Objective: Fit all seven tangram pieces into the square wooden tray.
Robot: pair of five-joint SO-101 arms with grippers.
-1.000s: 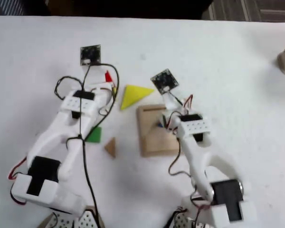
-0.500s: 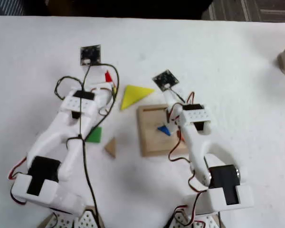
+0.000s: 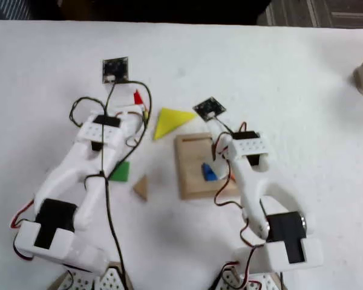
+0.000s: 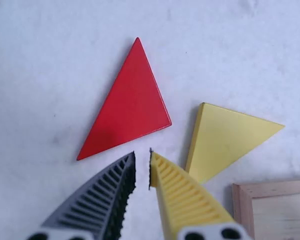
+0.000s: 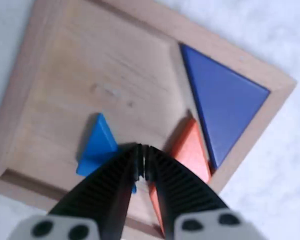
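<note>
Right gripper nearly closed over tray, small blue triangle beside its tips

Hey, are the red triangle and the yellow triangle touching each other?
Apart. The left wrist view shows a strip of white table between the red triangle and the yellow triangle.

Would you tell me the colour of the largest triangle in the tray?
The triangle is dark blue, clearest in right wrist view.

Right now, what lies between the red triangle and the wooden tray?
The yellow triangle lies between the red triangle and the wooden tray, touching neither. Both the high view and the left wrist view show it.
</note>
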